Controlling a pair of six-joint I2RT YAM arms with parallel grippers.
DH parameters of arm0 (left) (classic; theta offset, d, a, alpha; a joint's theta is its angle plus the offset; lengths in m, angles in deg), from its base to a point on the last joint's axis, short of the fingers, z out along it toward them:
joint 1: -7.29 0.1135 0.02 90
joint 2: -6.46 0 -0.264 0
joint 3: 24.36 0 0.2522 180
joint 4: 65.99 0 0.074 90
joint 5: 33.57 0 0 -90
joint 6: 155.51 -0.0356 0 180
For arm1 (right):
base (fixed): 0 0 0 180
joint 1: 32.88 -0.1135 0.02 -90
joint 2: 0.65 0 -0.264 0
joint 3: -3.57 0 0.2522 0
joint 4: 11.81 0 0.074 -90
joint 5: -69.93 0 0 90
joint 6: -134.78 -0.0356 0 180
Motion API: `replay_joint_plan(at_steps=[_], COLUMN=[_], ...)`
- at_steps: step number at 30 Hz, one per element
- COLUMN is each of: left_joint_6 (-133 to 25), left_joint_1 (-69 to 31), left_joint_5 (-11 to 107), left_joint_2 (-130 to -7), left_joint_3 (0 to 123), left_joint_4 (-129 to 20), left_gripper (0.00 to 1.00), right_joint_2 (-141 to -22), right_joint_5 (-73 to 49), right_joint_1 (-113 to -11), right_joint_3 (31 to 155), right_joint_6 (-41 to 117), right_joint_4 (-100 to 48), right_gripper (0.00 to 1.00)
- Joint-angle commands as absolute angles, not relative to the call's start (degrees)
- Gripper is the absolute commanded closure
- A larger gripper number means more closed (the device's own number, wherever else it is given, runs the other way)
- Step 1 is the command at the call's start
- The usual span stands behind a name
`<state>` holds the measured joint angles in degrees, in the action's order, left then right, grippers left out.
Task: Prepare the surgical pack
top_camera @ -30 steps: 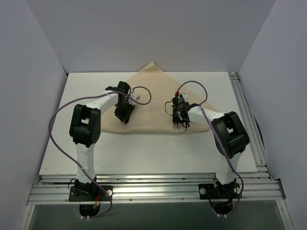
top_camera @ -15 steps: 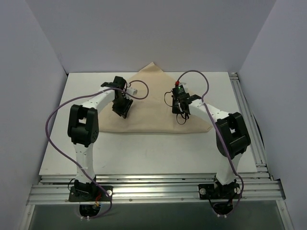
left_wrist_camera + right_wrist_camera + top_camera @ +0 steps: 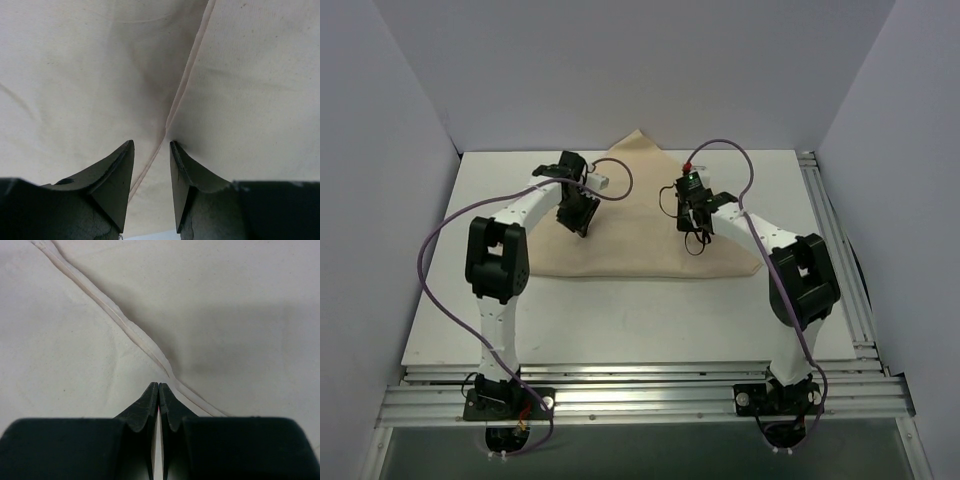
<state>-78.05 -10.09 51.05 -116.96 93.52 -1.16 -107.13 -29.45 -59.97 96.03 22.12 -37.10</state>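
Observation:
The surgical pack shows only as a tan cloth [image 3: 640, 215] lying flat as a triangle, its point toward the back wall. My left gripper [image 3: 578, 216] hovers over the cloth's left part. In the left wrist view it [image 3: 151, 143] is open, and a hem [image 3: 186, 82] of the cloth [image 3: 75, 75] runs down into the gap between the fingers. My right gripper [image 3: 698, 232] is over the right part. In the right wrist view it [image 3: 158, 385] is shut with nothing seen between the fingers, its tips right at a diagonal hem [image 3: 116, 315] of the cloth [image 3: 240, 300].
The cloth lies on a white table [image 3: 620, 320] enclosed by pale walls on three sides. Aluminium rails run along the right edge [image 3: 832, 250] and the near edge [image 3: 640, 395]. Purple cables [image 3: 435, 250] loop off both arms.
Both grippers have moved away from the bases, toward the cloth's far point. The left gripper's fingers have parted a little more. The right gripper stays shut.

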Motion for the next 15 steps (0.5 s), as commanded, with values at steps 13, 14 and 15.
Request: replay_joint_plan(at_steps=[13, 14, 15], left_joint_6=[-74.74, -74.65, -74.65], left_joint_1=[-11.43, -11.43, -11.34], left_joint_5=[46.24, 45.89, 45.97], left_joint_2=[-124.94, -124.85, -124.77], left_joint_3=[98.22, 98.04, 98.12], left_joint_4=[-3.36, -3.36, -3.10], left_gripper=[0.56, 0.56, 0.56], right_joint_2=[-116.49, -116.05, -115.27], right_joint_5=[-22.26, -22.35, -23.22], right_joint_1=[-58.54, -58.54, -58.37], right_joint_3=[94.06, 94.15, 94.76], right_joint_6=[20.08, 20.17, 20.25], right_joint_4=[-31.99, -32.60, -33.13], right_gripper=[1.00, 1.00, 1.00])
